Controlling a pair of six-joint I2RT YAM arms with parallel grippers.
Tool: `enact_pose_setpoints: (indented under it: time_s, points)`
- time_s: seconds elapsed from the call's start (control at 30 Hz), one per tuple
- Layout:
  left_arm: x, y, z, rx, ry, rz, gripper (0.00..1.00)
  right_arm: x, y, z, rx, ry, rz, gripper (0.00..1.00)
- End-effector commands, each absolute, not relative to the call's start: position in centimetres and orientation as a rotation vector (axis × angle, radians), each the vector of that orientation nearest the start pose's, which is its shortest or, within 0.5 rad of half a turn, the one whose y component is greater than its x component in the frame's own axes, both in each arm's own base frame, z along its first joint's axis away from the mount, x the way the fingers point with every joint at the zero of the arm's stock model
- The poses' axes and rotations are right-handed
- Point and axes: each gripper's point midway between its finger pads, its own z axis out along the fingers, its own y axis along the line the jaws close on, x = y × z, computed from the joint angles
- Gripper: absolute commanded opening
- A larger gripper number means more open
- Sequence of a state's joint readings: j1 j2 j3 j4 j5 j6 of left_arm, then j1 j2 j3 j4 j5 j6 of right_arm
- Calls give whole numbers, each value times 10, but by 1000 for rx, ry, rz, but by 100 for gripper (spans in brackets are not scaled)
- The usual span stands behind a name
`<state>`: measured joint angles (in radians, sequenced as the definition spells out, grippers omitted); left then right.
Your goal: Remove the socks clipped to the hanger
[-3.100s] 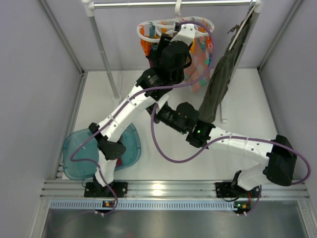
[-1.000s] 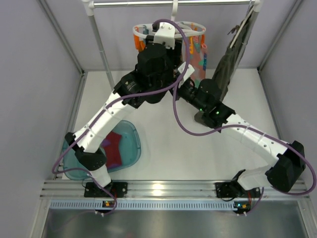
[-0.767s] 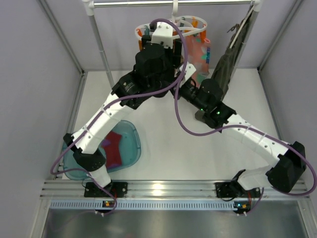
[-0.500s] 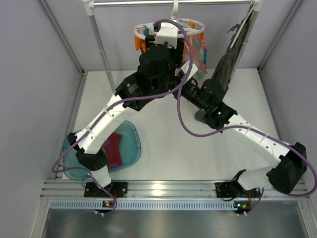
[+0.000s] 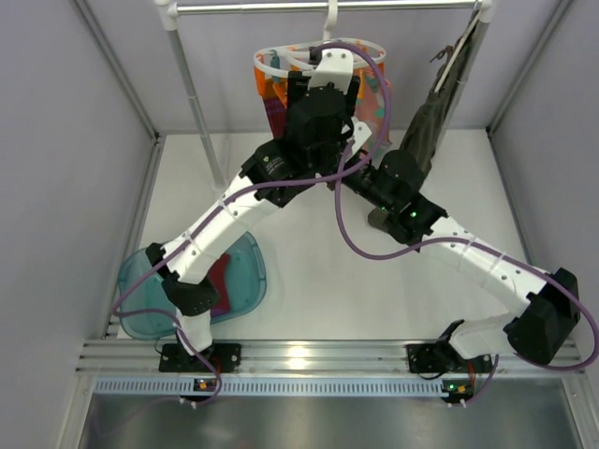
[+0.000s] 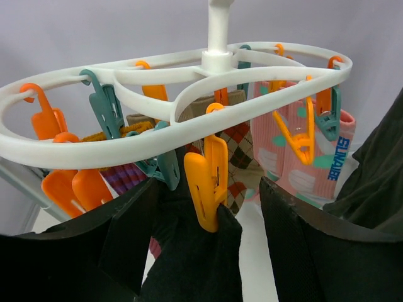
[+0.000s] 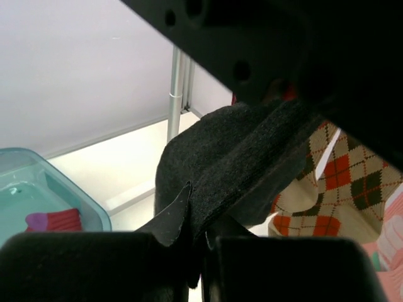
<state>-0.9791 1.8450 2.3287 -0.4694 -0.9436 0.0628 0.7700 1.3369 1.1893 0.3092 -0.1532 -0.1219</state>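
The white oval hanger (image 6: 126, 138) with orange and teal clips hangs from the rail, and it also shows in the top view (image 5: 271, 67). A black sock (image 6: 208, 264) hangs from an orange clip (image 6: 204, 182). My left gripper (image 6: 208, 211) is open, with one finger on each side of that clip and sock. My right gripper (image 7: 203, 251) is shut on the lower part of the black sock (image 7: 239, 151). An argyle sock (image 6: 236, 163) and a pink patterned sock (image 6: 296, 170) are clipped behind. In the top view the right gripper is hidden under the left arm (image 5: 318, 122).
A teal tray (image 5: 154, 295) at the front left holds a maroon sock (image 5: 217, 281). The dark olive garment (image 5: 426, 131) hangs on the right of the rail. The rack's upright pole (image 5: 192, 94) stands to the left of the hanger.
Over three seconds the right arm rose a little and moved back and to the right. In the last second the left wrist shifted right toward the hanger's centre.
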Motion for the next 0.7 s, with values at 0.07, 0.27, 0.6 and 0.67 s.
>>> enact_pose_setpoints:
  time_s: [0.07,0.27,0.6,0.67]
  points:
    - [371,-305,501,47,1543,20,73,296,356,401,-828,1139,700,0]
    - [380,-304,502,48,1534,98,73,283,365,396,-887,1091,714,0]
    - [394,-306,487,59,1554,99,78,281,359,401,-867,1064,696,0]
    - [400,-303,484,53,1557,107,78,279,357,403,-863,1061,694,0]
